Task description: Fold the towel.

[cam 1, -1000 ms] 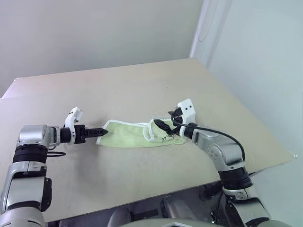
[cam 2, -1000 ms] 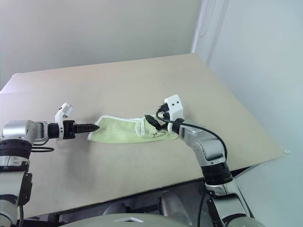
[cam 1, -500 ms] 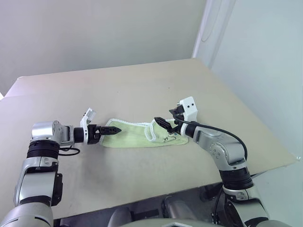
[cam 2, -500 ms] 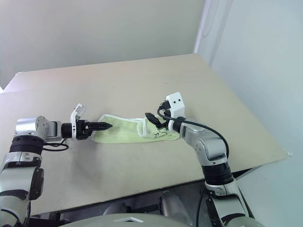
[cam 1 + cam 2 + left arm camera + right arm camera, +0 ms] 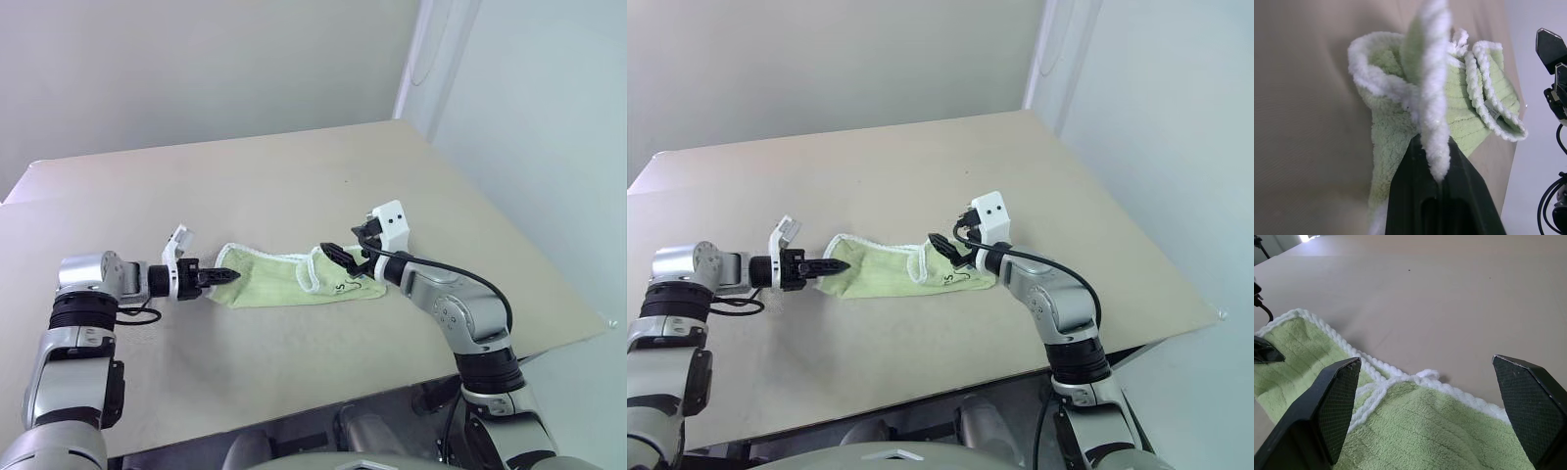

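Head view: the light-green towel [image 5: 294, 279] lies bunched on the table [image 5: 294, 186] between my grippers. Left wrist: my left gripper [image 5: 1436, 169] pinches its white edging; soft, limp cloth, best gripped at corners. Right wrist: my right gripper [image 5: 1425, 396] spread above it.

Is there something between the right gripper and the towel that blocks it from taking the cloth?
Nothing visible does. The right gripper stands open directly over the towel, with only green cloth and its white edging between the fingers. The left gripper is shut on the towel's other end, well clear on the table.
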Controlling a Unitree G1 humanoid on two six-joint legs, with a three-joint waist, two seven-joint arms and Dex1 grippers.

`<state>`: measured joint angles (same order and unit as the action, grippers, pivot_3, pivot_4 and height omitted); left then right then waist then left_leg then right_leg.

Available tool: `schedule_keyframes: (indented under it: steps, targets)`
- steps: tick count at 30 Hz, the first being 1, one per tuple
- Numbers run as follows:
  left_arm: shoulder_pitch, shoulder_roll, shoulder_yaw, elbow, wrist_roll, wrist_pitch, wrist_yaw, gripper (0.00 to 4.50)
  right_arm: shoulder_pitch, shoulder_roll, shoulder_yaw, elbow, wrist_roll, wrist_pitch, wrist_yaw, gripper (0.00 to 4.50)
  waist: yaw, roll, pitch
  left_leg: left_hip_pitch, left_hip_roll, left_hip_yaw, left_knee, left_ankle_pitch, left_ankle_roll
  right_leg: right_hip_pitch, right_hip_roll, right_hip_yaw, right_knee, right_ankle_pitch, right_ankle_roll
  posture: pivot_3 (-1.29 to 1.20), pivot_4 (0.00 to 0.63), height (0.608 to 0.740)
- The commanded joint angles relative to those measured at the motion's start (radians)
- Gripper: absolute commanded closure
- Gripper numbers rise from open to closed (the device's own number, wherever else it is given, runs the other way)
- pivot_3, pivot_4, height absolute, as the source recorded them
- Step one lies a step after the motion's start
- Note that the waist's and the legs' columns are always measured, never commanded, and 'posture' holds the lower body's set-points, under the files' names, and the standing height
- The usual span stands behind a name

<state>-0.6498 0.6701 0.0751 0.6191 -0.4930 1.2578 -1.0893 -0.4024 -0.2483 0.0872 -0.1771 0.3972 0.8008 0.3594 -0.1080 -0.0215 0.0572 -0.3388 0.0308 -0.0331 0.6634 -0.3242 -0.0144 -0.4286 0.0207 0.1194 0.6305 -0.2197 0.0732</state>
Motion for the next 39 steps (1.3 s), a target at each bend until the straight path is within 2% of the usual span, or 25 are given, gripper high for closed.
schedule_keyframes:
  steps: [1, 9, 14, 20, 26, 39]
  targets:
    - [0.000, 0.045, 0.025, -0.039, -0.018, -0.014, -0.011, 4.46, -0.008, -0.003, -0.032, -0.047, 0.011, -0.004, 0.002, 0.00, -0.001, 0.000, 0.000, 0.000, 0.000, 0.000, 0.000, 0.000, 0.000, 0.000, 0.000, 0.000, 0.000, 0.000, 0.000, 0.00, 0.000, 0.740]
    - [0.007, 0.168, 0.021, -0.026, -0.005, -0.049, -0.051, 4.46, 0.019, -0.023, -0.043, -0.096, 0.054, 0.031, 0.052, 0.00, -0.014, 0.000, 0.000, 0.000, 0.000, 0.000, -0.001, 0.000, 0.000, -0.001, 0.000, 0.000, 0.000, 0.000, 0.000, 0.00, 0.000, 0.740]
    - [0.010, 0.294, -0.004, 0.026, 0.016, -0.062, -0.120, 4.46, 0.081, -0.091, -0.021, -0.186, 0.096, 0.022, 0.161, 0.00, -0.022, -0.001, 0.001, 0.000, 0.000, 0.000, -0.001, 0.000, 0.000, -0.001, 0.000, 0.000, 0.000, 0.000, 0.000, 0.00, 0.000, 0.740]
    - [-0.018, 0.385, -0.074, 0.044, 0.041, -0.078, -0.223, 4.46, 0.117, -0.160, -0.008, -0.225, 0.117, 0.006, 0.252, 0.00, -0.017, -0.001, 0.002, 0.000, 0.000, 0.000, -0.001, 0.000, 0.000, -0.001, 0.000, 0.000, 0.000, -0.001, 0.000, 0.00, 0.000, 0.740]
    - [-0.056, 0.359, -0.114, -0.002, 0.035, -0.048, -0.251, 4.46, 0.122, -0.172, -0.001, -0.213, 0.108, -0.009, 0.277, 0.00, -0.016, -0.002, 0.002, 0.000, 0.000, 0.000, -0.001, 0.000, 0.000, -0.001, 0.000, 0.000, 0.000, -0.001, 0.000, 0.00, 0.000, 0.740]
    - [-0.058, 0.359, -0.116, -0.003, 0.039, -0.045, -0.256, 4.46, 0.123, -0.172, 0.000, -0.211, 0.107, -0.013, 0.279, 0.00, -0.016, -0.002, 0.003, -0.001, 0.001, 0.000, -0.001, 0.000, 0.000, -0.002, 0.000, 0.000, 0.000, -0.001, 0.000, 0.00, 0.000, 0.740]
